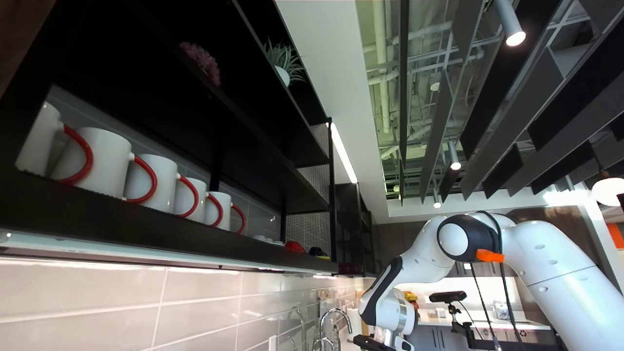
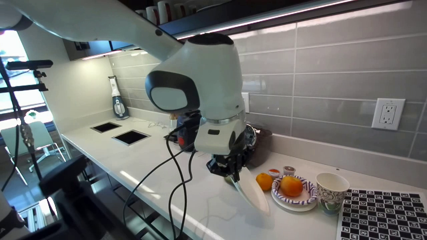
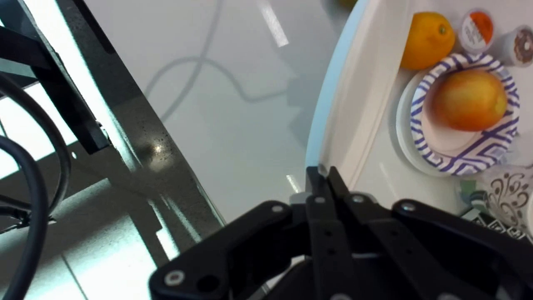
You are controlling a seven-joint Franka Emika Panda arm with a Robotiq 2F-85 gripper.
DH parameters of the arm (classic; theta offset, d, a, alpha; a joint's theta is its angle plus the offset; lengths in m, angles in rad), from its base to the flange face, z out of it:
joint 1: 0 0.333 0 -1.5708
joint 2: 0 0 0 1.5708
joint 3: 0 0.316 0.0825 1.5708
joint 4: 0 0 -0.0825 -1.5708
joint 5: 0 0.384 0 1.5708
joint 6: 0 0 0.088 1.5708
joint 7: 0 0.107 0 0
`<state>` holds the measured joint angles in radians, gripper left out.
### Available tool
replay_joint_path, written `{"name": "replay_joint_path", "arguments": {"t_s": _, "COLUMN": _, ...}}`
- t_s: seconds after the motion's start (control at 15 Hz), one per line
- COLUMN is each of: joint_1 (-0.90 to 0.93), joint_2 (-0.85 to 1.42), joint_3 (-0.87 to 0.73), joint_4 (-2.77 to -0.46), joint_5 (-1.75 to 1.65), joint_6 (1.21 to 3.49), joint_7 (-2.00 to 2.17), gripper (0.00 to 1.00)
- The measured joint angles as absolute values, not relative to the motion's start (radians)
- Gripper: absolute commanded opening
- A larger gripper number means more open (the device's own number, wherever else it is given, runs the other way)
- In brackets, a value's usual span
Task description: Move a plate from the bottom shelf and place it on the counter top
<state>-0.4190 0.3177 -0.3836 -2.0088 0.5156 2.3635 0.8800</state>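
The claw [image 3: 325,171] grips the plate [image 2: 254,193] by its rim, clear of the shelf [image 1: 146,229] above. The counter [image 2: 143,158] lies beneath; setting down and releasing seem left.

A smooth, soft sheen was shown by the thin, pale round plate [image 2: 252,192], and streaks of light were mirrored in the glossy white desk [image 2: 210,191]. The slim black fingers [image 3: 318,214] were finished matt; shiny metal screw heads [image 3: 174,277] could be seen beside them. The long black bottom shelf board [image 1: 161,228] was seen as dull, whereas gloss was shown by the white mugs with red handles [image 1: 105,163] and the grey rectangular wall tiles [image 2: 340,86]. Paper was suggested by the blue-and-white patterned bowl [image 3: 495,146] and the swirl-printed cup [image 2: 330,196].
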Motion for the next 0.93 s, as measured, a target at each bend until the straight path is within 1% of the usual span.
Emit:
{"name": "replay_joint_path", "arguments": {"t_s": 0.27, "joint_1": -0.425, "joint_2": 0.319, "joint_3": -0.395, "joint_4": -2.032, "joint_5": 0.517, "joint_6": 2.366, "joint_7": 0.976, "gripper": 0.01}}
{"name": "replay_joint_path", "arguments": {"t_s": 0.33, "joint_1": -0.423, "joint_2": 0.319, "joint_3": -0.395, "joint_4": -2.038, "joint_5": 0.517, "joint_6": 2.366, "joint_7": 0.997, "gripper": 0.28}}
{"name": "replay_joint_path", "arguments": {"t_s": 0.4, "joint_1": -0.422, "joint_2": 0.32, "joint_3": -0.395, "joint_4": -2.044, "joint_5": 0.515, "joint_6": 2.367, "joint_7": 1.018, "gripper": 0.29}}
{"name": "replay_joint_path", "arguments": {"t_s": 0.6, "joint_1": -0.41, "joint_2": 0.323, "joint_3": -0.395, "joint_4": -2.058, "joint_5": 0.502, "joint_6": 2.368, "joint_7": 1.066, "gripper": 0.48}}
{"name": "replay_joint_path", "arguments": {"t_s": 0.93, "joint_1": -0.399, "joint_2": 0.317, "joint_3": -0.399, "joint_4": -2.071, "joint_5": 0.456, "joint_6": 2.369, "joint_7": 1.109, "gripper": 0.84}}
